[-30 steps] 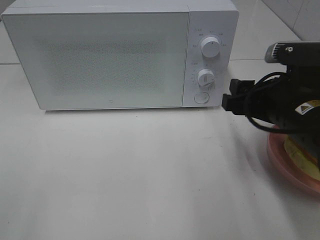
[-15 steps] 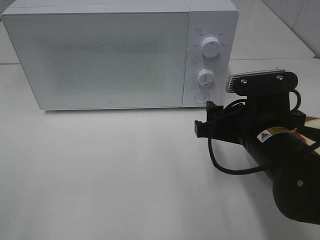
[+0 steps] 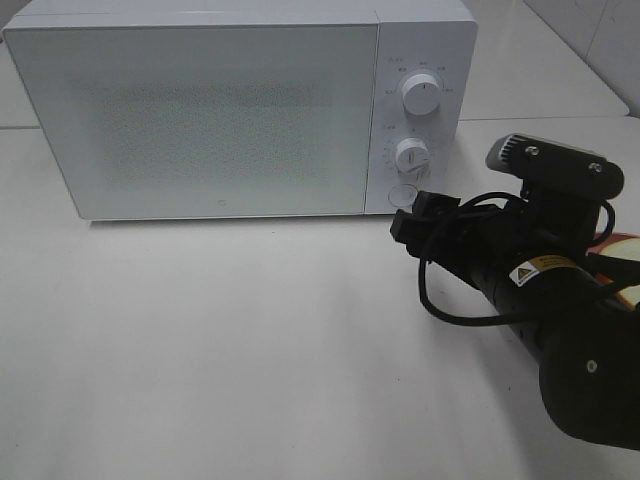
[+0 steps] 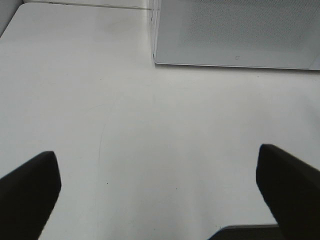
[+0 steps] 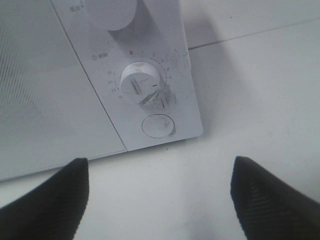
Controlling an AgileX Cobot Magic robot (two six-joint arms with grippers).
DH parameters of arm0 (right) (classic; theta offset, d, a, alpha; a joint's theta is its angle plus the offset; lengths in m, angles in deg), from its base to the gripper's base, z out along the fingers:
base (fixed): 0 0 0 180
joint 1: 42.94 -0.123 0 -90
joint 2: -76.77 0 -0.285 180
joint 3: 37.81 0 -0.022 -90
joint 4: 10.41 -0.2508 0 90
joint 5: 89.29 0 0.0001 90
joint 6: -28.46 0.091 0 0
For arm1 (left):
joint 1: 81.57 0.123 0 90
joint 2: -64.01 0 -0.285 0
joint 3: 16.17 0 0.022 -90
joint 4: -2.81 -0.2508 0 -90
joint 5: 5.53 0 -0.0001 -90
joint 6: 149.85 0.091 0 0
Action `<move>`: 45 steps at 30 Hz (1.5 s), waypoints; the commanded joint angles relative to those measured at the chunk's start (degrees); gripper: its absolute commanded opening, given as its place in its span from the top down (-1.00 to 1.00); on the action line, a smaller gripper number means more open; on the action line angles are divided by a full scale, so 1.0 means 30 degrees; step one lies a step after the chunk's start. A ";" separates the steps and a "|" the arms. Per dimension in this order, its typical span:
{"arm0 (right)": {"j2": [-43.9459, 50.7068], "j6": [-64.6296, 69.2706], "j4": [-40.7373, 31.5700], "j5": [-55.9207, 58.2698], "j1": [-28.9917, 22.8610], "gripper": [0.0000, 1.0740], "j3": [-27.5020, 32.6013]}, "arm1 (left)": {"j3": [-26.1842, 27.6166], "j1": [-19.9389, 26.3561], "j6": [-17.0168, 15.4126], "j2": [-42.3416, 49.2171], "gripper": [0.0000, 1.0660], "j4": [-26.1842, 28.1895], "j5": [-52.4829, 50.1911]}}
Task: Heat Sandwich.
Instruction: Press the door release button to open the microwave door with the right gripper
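The white microwave [image 3: 200, 120] stands at the back of the table with its door shut. Its control panel has two knobs and a round door button [image 3: 402, 195]. My right gripper [image 3: 412, 213] is open and empty, just in front of that button. In the right wrist view the gripper [image 5: 160, 200] faces the lower knob [image 5: 141, 84] and the button [image 5: 158, 125]. Only a sliver of the pink plate [image 3: 622, 243] shows behind the right arm, and the sandwich is partly hidden. My left gripper [image 4: 160, 195] is open and empty over bare table, out of the high view.
The white table [image 3: 220, 340] stretches in front of the microwave. The microwave's lower left corner [image 4: 156, 61] shows in the left wrist view. A tiled surface lies behind the microwave at the right.
The right arm swung left from over the plate into the table's middle right. Its gripper then rose toward the microwave's round button. The microwave has not changed.
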 commanded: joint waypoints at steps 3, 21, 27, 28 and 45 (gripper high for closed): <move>-0.0019 0.7410 0.0134 0.0630 -0.0038 -0.38 -0.0134 | 0.0019 -0.0115 0.0038 0.0401 -0.87 0.0191 -0.0267; -0.0019 2.2345 0.0267 0.1662 -0.0038 0.08 -0.0134 | 0.0019 -0.0115 0.0038 0.0401 -0.87 0.0191 -0.0267; -0.0019 2.3797 0.0267 0.2464 -0.0038 0.90 -0.0172 | 0.0019 -0.0115 0.0038 0.0401 -0.87 0.0191 -0.0267; -0.0019 2.3797 0.0267 0.2483 -0.0038 1.00 -0.0172 | 0.0019 -0.0115 0.0038 0.0401 -0.87 0.0191 -0.0267; -0.1299 2.4675 0.2292 0.2502 0.0936 1.00 -0.1031 | 0.0019 -0.0115 0.0038 0.0401 -0.87 0.0191 -0.0267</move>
